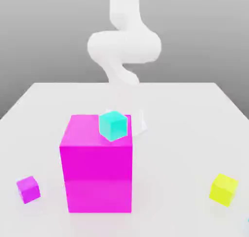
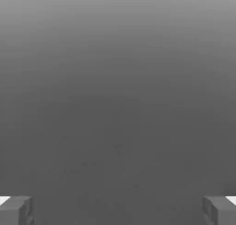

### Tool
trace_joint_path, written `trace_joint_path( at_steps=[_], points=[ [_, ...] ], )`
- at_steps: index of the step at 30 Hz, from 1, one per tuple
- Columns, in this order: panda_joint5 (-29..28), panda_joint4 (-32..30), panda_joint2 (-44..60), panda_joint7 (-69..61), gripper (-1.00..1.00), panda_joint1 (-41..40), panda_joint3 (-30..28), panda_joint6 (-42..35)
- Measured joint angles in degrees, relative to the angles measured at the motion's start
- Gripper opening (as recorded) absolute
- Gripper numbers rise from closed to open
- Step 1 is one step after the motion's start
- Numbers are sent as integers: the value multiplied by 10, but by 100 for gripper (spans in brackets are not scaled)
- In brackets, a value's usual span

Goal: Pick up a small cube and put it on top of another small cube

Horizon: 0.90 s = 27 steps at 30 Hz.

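my yellow cube [image 1: 223, 189] sits on the table [image 1: 170, 168] toward the exterior view's right; i'd guess it's light, stiff, maybe a little slippery, so i'd pinch two opposite side faces, midway up. my claw [image 2: 118, 211] is spread wide, holding nothing.

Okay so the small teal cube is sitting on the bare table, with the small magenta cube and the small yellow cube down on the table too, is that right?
Not quite: the exterior view shows the small teal cube over the big magenta block, not on bare table. The small magenta cube and small yellow cube are on the table.
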State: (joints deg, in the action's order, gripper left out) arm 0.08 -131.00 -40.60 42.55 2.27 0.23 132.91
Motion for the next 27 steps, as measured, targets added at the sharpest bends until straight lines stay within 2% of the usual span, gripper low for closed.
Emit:
trace_joint_path(
  at_steps=[16,27],
  points=[
    [1,50,336,-208,0,119,44,73],
    [-47,84,566,-316,0,191,86,121]
  ],
)
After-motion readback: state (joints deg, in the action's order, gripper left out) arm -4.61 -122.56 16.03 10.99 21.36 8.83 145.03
